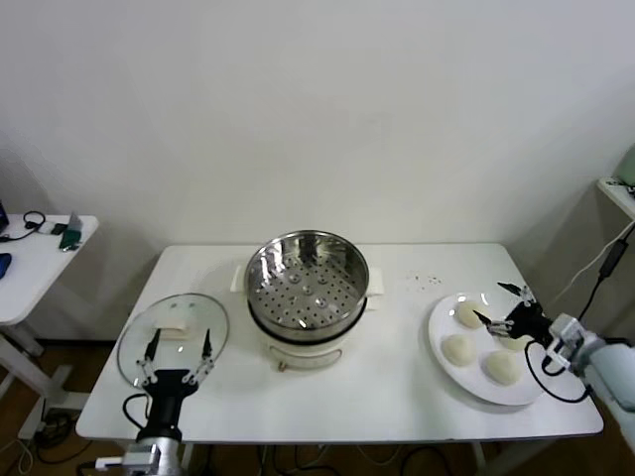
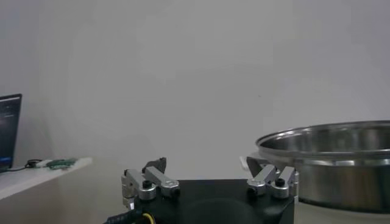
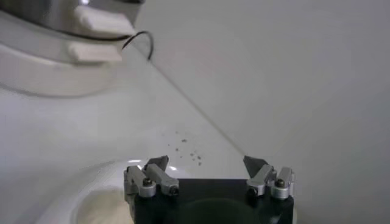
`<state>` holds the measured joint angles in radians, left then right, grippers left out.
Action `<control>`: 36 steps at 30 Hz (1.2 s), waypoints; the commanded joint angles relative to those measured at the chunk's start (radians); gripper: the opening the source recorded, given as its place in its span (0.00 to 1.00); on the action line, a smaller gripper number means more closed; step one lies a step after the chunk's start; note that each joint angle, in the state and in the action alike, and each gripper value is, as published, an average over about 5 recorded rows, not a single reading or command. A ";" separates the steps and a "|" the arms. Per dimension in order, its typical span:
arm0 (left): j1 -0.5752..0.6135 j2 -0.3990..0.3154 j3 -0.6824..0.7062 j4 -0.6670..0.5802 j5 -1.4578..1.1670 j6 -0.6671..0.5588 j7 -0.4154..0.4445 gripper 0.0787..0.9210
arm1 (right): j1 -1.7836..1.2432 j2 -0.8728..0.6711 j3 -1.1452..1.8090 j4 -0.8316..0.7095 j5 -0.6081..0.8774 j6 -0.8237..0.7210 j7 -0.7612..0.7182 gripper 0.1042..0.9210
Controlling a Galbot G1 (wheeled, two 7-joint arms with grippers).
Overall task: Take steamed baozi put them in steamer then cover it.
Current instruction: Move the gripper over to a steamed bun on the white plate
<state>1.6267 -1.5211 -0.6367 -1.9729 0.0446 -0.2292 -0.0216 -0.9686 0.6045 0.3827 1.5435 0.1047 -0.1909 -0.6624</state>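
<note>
Right pincer (image 3: pixel 207 167), jaws spread, above white tabletop (image 3: pixel 122 122); steamer (image 3: pixel 55 42) beyond; plate rim (image 3: pixel 67 195) beneath pincer.

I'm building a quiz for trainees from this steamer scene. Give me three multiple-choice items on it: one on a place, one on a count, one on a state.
1. Where does the cover lie?
A. On the steamer
B. On the table left of the steamer
C. On the plate

2. How many steamed baozi are on the plate?
A. Two
B. Four
C. Six

3. In what state is the steamer?
A. Uncovered and empty
B. Covered
C. Holding two buns

Answers:
1 B: the glass lid rests flat on the table, with the left gripper over its near edge, jaws open.
2 B: four buns show on the plate, the right gripper open over them.
3 A: the bare perforated tray shows in the head view.
</note>
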 commanded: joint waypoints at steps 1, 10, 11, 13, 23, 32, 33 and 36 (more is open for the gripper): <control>-0.003 -0.007 0.013 0.016 0.021 -0.019 -0.008 0.88 | 0.348 -0.133 -0.285 -0.123 -0.046 -0.072 -0.240 0.88; -0.026 -0.001 0.010 0.027 0.011 0.005 -0.011 0.88 | 0.892 -0.113 -0.904 -0.336 -0.171 0.013 -0.470 0.88; -0.027 -0.001 0.009 0.026 0.011 0.006 -0.011 0.88 | 0.940 -0.091 -0.962 -0.367 -0.194 0.028 -0.482 0.88; -0.028 0.000 0.007 0.026 0.011 0.007 -0.012 0.88 | 1.015 -0.043 -1.054 -0.434 -0.231 0.054 -0.499 0.88; -0.034 0.011 -0.014 0.014 0.000 0.023 -0.013 0.88 | 1.151 0.144 -1.313 -0.655 -0.289 0.125 -0.538 0.88; -0.050 0.020 -0.017 0.016 -0.007 0.037 -0.014 0.88 | 1.093 0.236 -1.266 -0.753 -0.337 0.145 -0.504 0.88; -0.051 0.021 -0.016 0.016 -0.007 0.037 -0.014 0.88 | 1.088 0.240 -1.260 -0.758 -0.342 0.150 -0.501 0.88; -0.051 0.023 -0.017 0.015 -0.007 0.039 -0.014 0.88 | 1.069 0.258 -1.235 -0.785 -0.364 0.166 -0.489 0.88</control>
<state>1.5778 -1.4979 -0.6534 -1.9587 0.0386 -0.1920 -0.0351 0.0596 0.8111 -0.7970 0.8376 -0.2246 -0.0408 -1.1398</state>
